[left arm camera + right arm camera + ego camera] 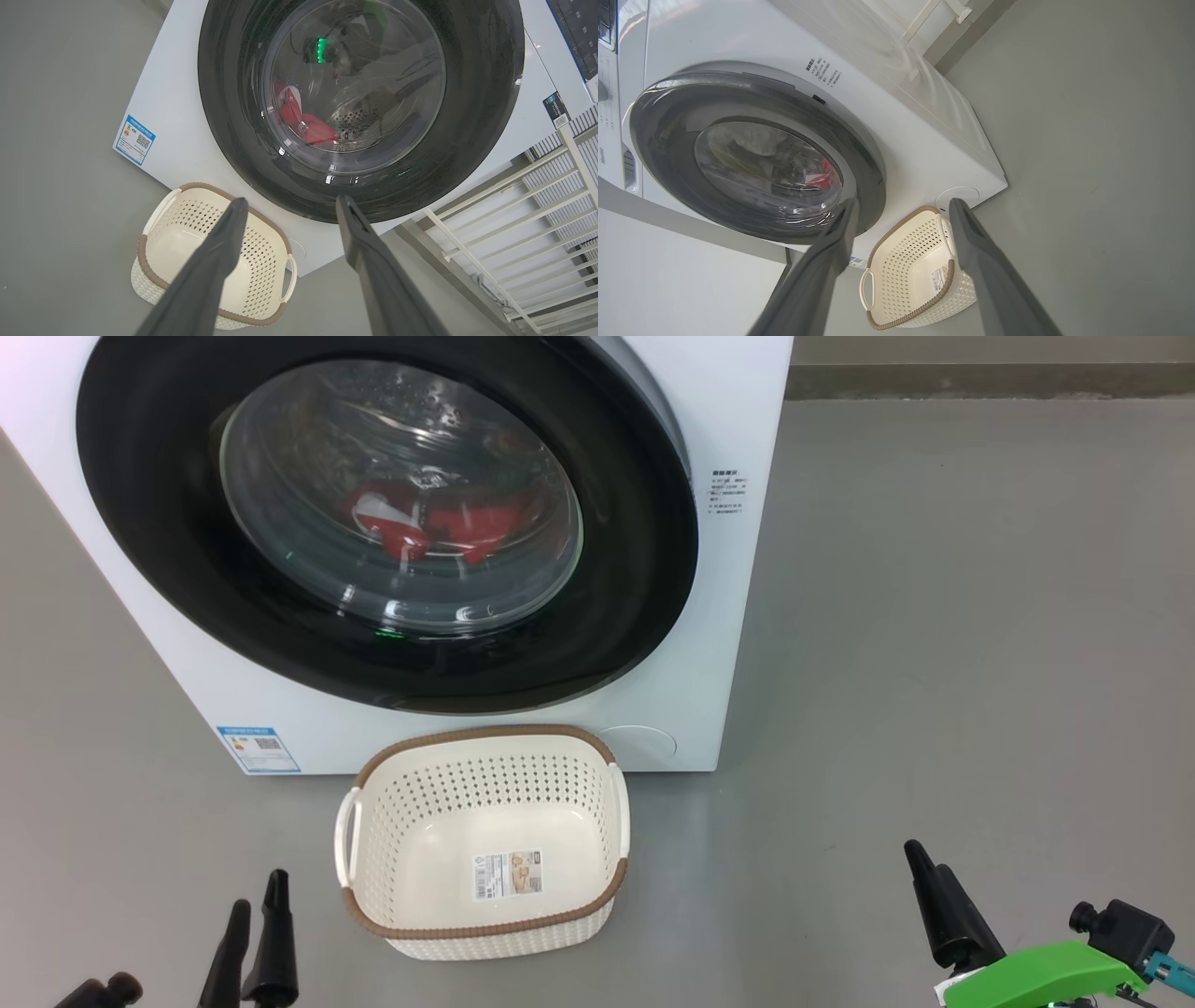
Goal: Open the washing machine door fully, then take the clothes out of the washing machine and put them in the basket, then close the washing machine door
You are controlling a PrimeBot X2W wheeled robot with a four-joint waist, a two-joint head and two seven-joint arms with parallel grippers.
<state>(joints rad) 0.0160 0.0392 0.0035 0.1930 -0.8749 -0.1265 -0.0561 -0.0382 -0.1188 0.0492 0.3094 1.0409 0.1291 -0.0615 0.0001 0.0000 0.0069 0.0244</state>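
Head view: glossy black washing machine door (pixel 387 644) is slightly ajar, red clothes (pixel 411 527) behind it. Perforated cream basket (pixel 481 747) sits before it. Released: left gripper (pixel 260 890), right gripper (pixel 926 857).

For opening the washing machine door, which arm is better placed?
Probably right: the open right gripper is on the side where the washing machine door shows a grey gap at its rim.

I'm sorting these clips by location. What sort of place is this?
Likely a laundry area or test room: a white washing machine with red clothes inside, a basket on the grey floor before it.
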